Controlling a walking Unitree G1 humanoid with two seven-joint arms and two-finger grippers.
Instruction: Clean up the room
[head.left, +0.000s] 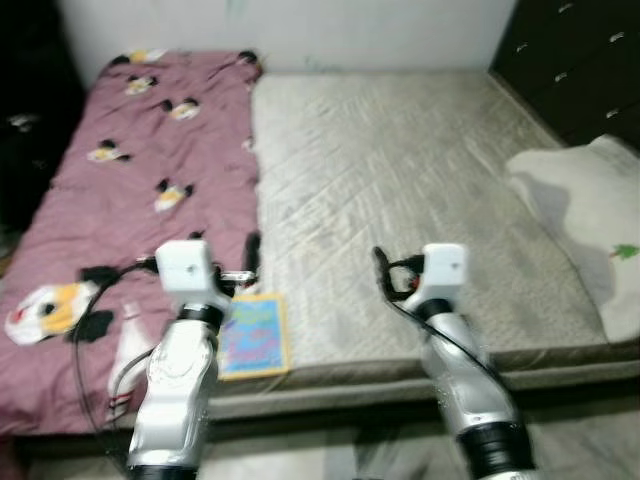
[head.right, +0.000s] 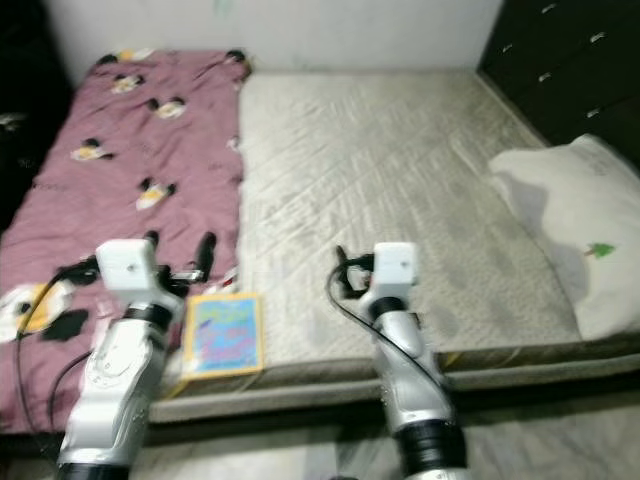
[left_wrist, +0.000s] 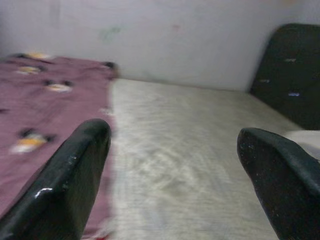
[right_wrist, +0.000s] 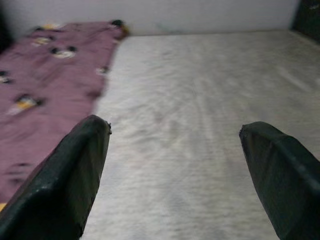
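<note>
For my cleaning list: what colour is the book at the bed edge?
Mostly blue with a yellow border; the book shows best in the right eye view.

colourful book (head.left: 254, 336) flat, mattress (head.left: 400, 200) front edge

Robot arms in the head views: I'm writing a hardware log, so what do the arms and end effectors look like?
Both arms are silver metal with black joint rings. Each wrist carries a white boxy housing, with thin black cables looping beside it. The left end effector and right end effector each have two long, glossy black fingers with rounded tips.
</note>
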